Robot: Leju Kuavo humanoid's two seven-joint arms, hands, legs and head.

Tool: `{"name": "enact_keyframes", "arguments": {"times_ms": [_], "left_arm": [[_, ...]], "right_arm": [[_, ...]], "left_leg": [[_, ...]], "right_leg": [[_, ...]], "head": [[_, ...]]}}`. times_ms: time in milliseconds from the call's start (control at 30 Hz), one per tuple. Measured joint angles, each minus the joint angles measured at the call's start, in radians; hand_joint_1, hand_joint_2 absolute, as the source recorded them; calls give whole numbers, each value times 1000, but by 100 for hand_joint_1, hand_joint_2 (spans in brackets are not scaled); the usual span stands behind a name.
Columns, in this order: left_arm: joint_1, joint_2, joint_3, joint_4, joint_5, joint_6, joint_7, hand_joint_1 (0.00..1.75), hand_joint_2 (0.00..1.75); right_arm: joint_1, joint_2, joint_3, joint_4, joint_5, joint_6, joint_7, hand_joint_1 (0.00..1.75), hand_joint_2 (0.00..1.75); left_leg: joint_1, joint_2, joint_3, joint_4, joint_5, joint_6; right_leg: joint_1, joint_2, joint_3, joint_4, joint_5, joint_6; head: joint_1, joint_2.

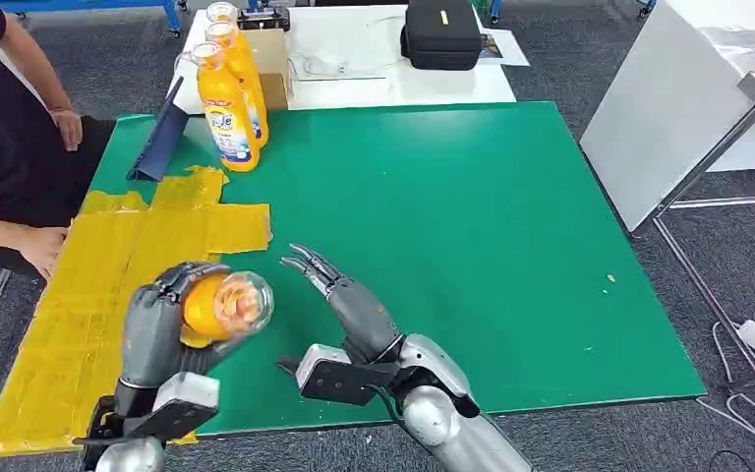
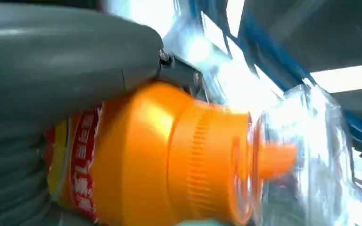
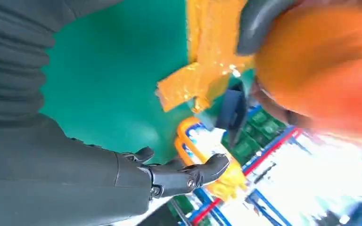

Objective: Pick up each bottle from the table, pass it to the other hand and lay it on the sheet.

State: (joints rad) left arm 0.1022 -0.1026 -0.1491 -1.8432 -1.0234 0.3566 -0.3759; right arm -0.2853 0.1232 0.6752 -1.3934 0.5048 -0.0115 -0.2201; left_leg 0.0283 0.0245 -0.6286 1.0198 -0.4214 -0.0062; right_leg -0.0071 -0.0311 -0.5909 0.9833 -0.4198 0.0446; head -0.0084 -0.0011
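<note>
Green matting (image 1: 472, 236) covers our table. We grip the orange bottle (image 1: 218, 307) in our left hand (image 1: 157, 329), cap end pointing toward our right hand (image 1: 339, 290), empty with fingers spread just beside it; the yellow sheet (image 1: 108, 285) lies directly under the left hand.

Glossy orange plastic bottle (image 1: 218, 305) with a clear shiny cap; crinkled yellow plastic sheet (image 1: 108, 285); matt green counter (image 1: 472, 226); matt grey left hand (image 1: 152, 329)

Left hand (image 1: 162, 320) clasped, right hand (image 1: 339, 290) spread.
</note>
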Motion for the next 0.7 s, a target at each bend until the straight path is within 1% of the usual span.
{"name": "enact_keyframes", "arguments": {"times_ms": [67, 100, 133, 233, 300, 400, 600, 667, 700], "left_arm": [[-45, 4, 9, 81, -306, 79, 133, 175, 175], [-64, 9, 13, 130, -394, 102, 184, 175, 175], [-87, 15, 14, 186, -452, 112, 226, 175, 175], [-144, 47, 16, 358, -526, 126, 307, 175, 175], [-176, 69, 16, 475, -539, 145, 333, 175, 175], [-198, 89, 19, 584, -542, 148, 339, 175, 175], [-217, 108, 18, 682, -544, 124, 337, 175, 175], [-227, 124, -2, 710, -546, 123, 352, 175, 175], [-233, 130, -12, 725, -547, 123, 353, 10, 175]], "right_arm": [[-5, -7, 0, -18, -23, 7, -12, 0, 0], [-10, -12, -2, -21, -32, 11, -14, 0, 0], [-15, -20, -4, -30, -46, 14, -21, 0, 0], [-29, -32, -8, -61, -79, 18, -37, 0, 0], [-35, -45, -16, -86, -94, 18, -43, 0, 0], [-36, -60, -25, -114, -100, 18, -48, 0, 0], [-36, -77, -30, -140, -106, 18, -51, 0, 0], [-40, -82, -33, -146, -113, 19, -52, 0, 0], [-44, -84, -33, -146, -115, 22, -52, 0, 0]], "left_leg": [[0, 0, 0, 0, 0, 0], [0, 0, 0, 0, 1, 0], [0, 0, 0, 0, 1, 0], [0, 1, 0, 0, 1, 0], [0, 1, 0, 0, 1, 0], [0, 1, 0, 0, 1, 0], [0, 1, -1, 0, 1, 0], [0, 0, -1, 0, 1, 0], [0, 0, -1, 0, 1, 0]], "right_leg": [[0, 0, 0, 0, 0, 0], [0, 0, 0, 0, 0, 0], [0, 0, 0, 0, 0, 0], [0, 0, 0, 0, 1, 0], [0, 0, 0, 1, 1, 0], [0, 1, 0, 1, 1, 0], [0, 1, -1, 0, 0, 1], [0, 0, 0, 0, 0, 0], [0, 0, 0, 0, 0, 0]], "head": [[0, 0], [0, 0], [2, 0], [0, 0], [1, 0], [0, 0], [0, 0], [0, 0], [0, 0]]}}
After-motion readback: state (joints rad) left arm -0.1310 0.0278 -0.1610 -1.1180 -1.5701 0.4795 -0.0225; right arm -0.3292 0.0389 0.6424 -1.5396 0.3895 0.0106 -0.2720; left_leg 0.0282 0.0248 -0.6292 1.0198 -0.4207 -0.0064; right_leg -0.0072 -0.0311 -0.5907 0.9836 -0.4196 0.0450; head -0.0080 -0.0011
